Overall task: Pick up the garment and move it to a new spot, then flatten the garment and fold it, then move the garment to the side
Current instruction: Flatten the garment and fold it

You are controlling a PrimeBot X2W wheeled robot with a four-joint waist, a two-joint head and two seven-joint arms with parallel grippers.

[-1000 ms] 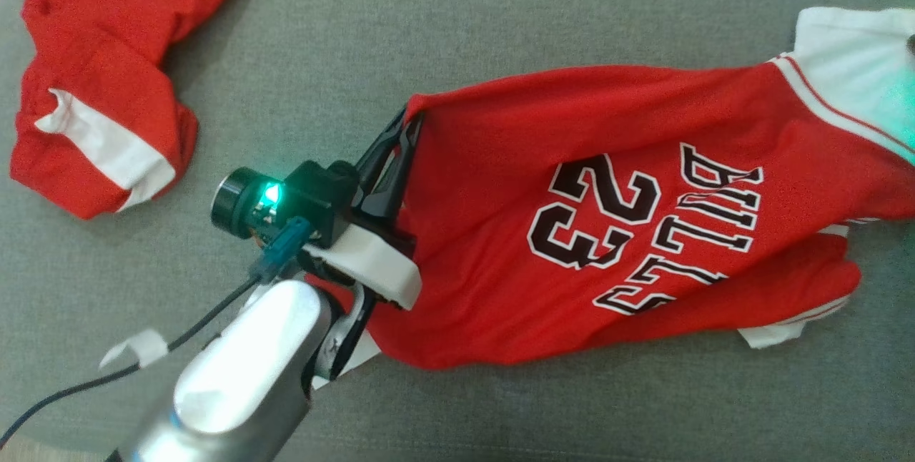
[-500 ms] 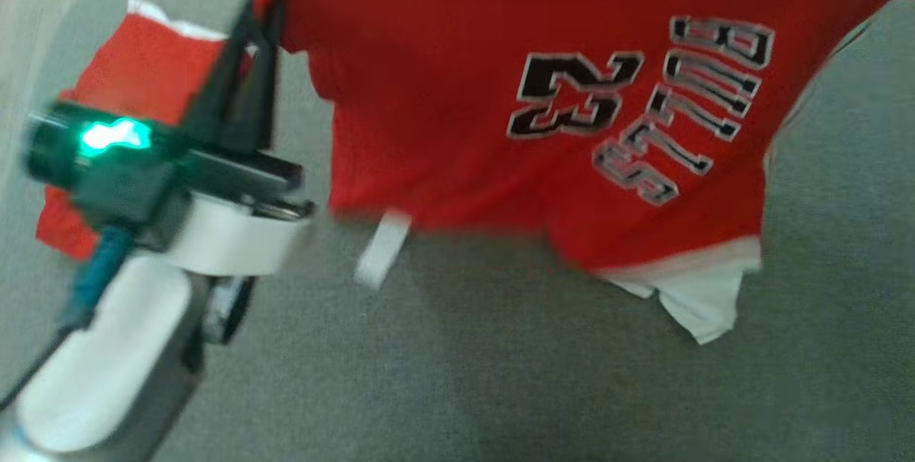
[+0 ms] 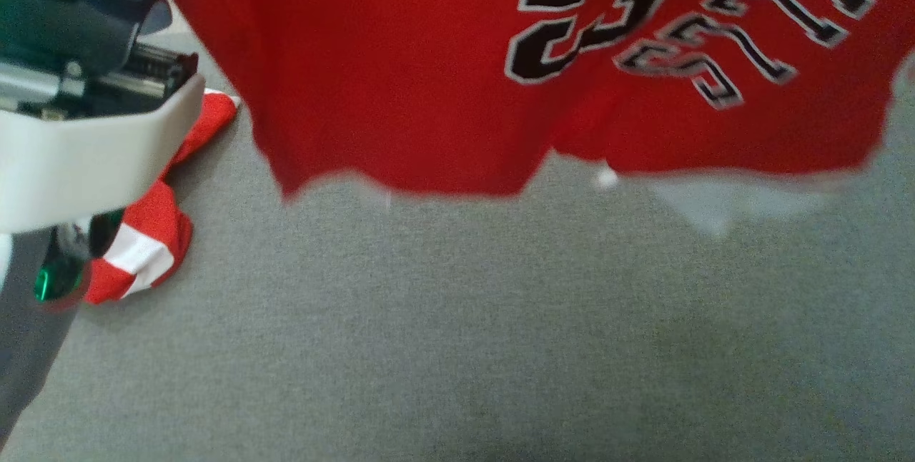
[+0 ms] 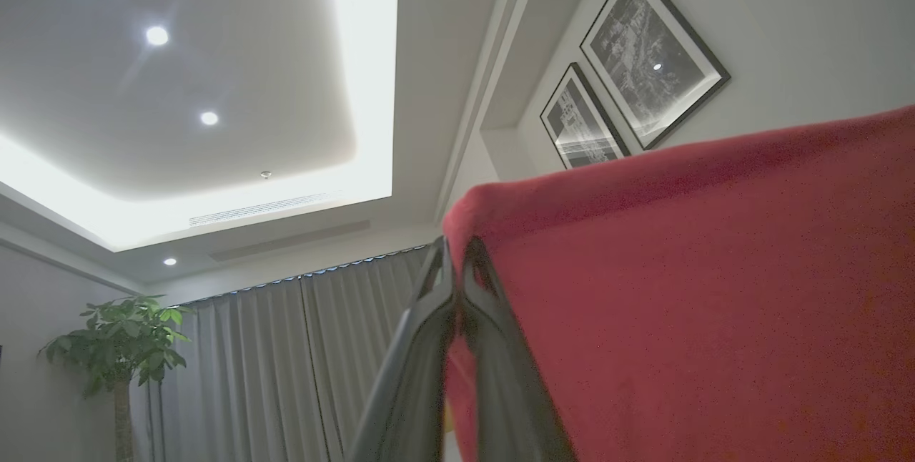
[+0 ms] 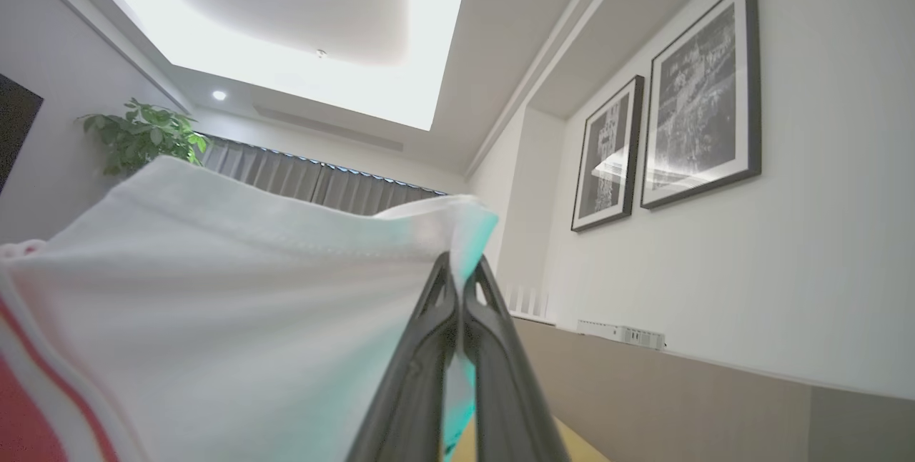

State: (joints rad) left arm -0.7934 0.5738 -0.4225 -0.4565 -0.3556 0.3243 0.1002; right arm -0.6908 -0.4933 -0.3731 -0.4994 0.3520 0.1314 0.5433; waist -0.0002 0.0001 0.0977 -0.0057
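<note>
Across head view's top: red jersey (image 3: pixel 400 69) is hung above grey surface (image 3: pixel 457 319), second garment (image 3: pixel 150 240) lain at left edge | left wrist view: left gripper (image 4: pixel 457 253) is clamped on jersey's red edge | right wrist view: right gripper (image 5: pixel 461 267) is clamped on its white part

The jersey (image 3: pixel 400 76) is matt red cloth; the worktop (image 3: pixel 457 319) wears rough grey fabric; the left claw (image 4: pixel 455 254) looks like dull dark plastic.
</note>
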